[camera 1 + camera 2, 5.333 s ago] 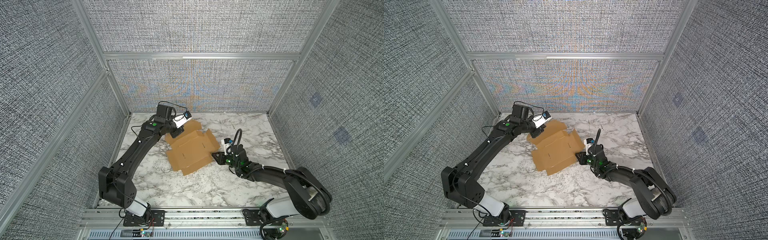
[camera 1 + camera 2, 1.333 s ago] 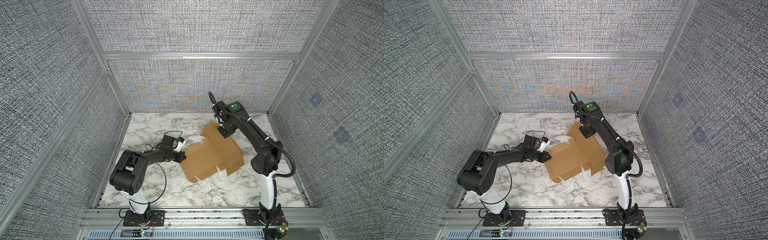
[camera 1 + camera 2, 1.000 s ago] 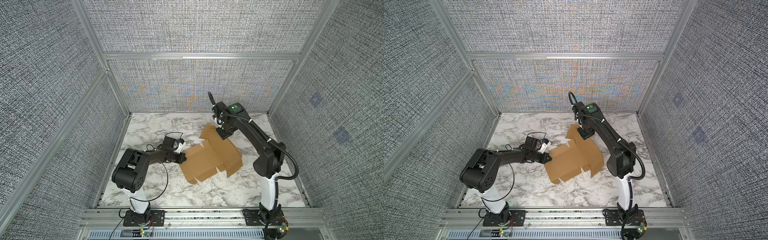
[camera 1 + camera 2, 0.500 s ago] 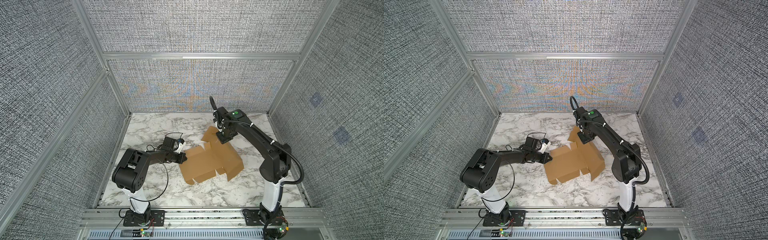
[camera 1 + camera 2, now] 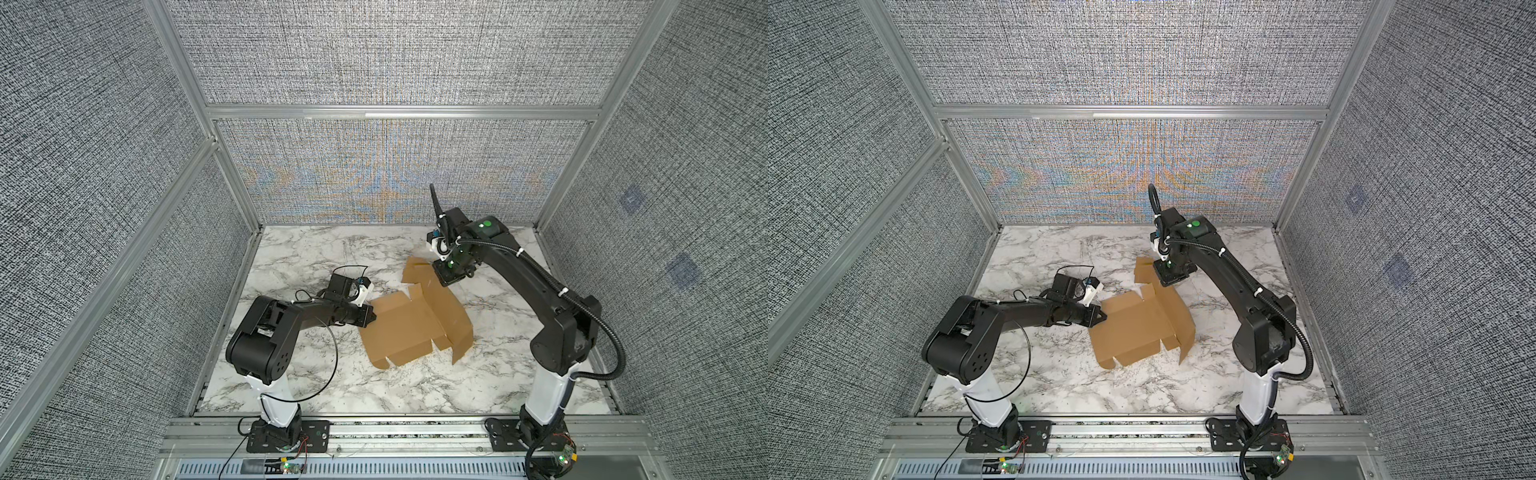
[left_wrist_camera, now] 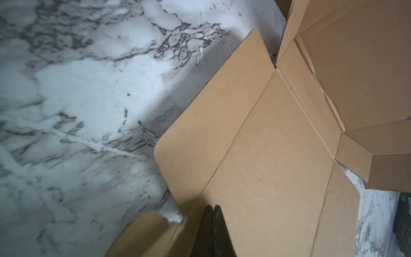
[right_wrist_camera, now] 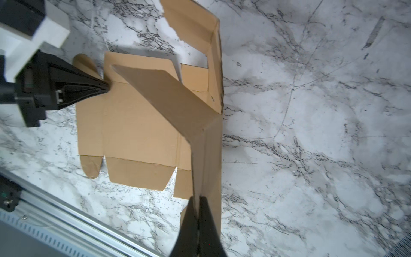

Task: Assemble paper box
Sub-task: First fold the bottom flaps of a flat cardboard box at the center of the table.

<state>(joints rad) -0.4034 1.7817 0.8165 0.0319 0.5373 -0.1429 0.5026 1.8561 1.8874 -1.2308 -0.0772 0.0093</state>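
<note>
Cardboard — one paper box (image 5: 399,332), one left gripper (image 6: 212,208), one right gripper (image 7: 197,200).

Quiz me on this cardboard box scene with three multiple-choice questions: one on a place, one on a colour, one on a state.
1. Where does the left gripper rest its tip?
A) on the paper box's edge
B) on the back wall
C) on bare marble away from the box

2. What colour is the paper box?
A) white
B) tan-brown
C) blue

3. How is the panel at the right gripper?
A) lying flat
B) raised off the table
C) cut away

Answers:
1 A, its shut tip meets the box's left edge.
2 B, it is plain brown cardboard in every view.
3 B, the shut jaws pinch it and it slopes upward.
</note>
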